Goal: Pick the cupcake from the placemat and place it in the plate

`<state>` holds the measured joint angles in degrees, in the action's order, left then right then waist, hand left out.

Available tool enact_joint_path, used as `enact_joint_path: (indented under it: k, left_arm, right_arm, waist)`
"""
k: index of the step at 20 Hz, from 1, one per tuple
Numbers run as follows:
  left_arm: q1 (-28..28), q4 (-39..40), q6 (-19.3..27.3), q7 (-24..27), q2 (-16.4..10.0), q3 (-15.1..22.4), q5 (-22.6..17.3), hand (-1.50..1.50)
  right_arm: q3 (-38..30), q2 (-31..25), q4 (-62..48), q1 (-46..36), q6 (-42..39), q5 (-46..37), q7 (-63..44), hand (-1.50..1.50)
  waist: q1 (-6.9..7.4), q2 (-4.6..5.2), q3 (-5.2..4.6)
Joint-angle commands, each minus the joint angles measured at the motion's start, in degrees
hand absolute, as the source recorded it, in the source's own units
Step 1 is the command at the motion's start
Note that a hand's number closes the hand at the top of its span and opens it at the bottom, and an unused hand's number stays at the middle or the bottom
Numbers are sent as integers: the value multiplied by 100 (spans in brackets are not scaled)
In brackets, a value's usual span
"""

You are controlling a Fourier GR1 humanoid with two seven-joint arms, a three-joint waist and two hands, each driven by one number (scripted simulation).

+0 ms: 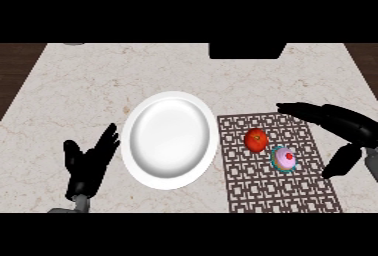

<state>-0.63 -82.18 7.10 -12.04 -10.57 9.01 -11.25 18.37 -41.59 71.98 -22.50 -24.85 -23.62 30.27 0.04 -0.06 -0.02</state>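
You are looking steeply down on a pale, veined stone counter [88, 85] that fills almost the whole view. Dark wooden flooring [13, 57] shows past its far corners, left and right. A flat black block [247, 51] sits at the middle of the far edge.

A white round plate [170, 140] lies a little left of centre with nothing on it. Just to its right, with the plate's rim close to its left edge, lies a brown placemat [258, 192] with a pale lattice pattern, running down to the near edge of the view.

The cupcake [284, 159] stands on the placemat, in its middle part towards the right side: pink icing, a red cherry on top, a teal paper cup. A red tomato [255, 140] sits just beside it, up and to the left, nearer the plate.

Your right hand [341, 122] comes in from the right over the mat's right edge. Its fingers are held together and reach out leftwards above the mat's far corner, and the thumb [341, 162] hangs lower, right of the cupcake. It holds nothing and is apart from the cupcake.

Your left hand [87, 162] rests open left of the plate, fingers up, near the lower left.
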Motion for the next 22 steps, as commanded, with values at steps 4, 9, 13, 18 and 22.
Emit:
enact_joint_path:
  k: [4,9,13,18,22]
  left_arm:
    - [-125,-346,-29,-258,76,-2,170,0]
    - [-553,-695,-74,-192,180,28,276,0]
    - [-86,80,-313,91,132,-382,186,0]
    - [-231,-113,-397,48,225,-342,279,0]
    - [-314,-148,-534,56,190,-453,234,0]
  right_arm:
    - [-179,299,943,863,-272,-356,-373,-150]
    - [-268,742,822,790,-132,-1008,-403,-150]
    - [-400,731,845,1022,185,-1531,-304,-150]
    - [-517,1238,468,515,-41,-1949,-643,-150]
    - [-410,1366,158,972,449,-2358,-74,-150]
  waist:
    - [-28,-10,1]
    - [13,-6,2]
    - [-5,3,1]
    - [19,4,1]
    - [15,5,2]
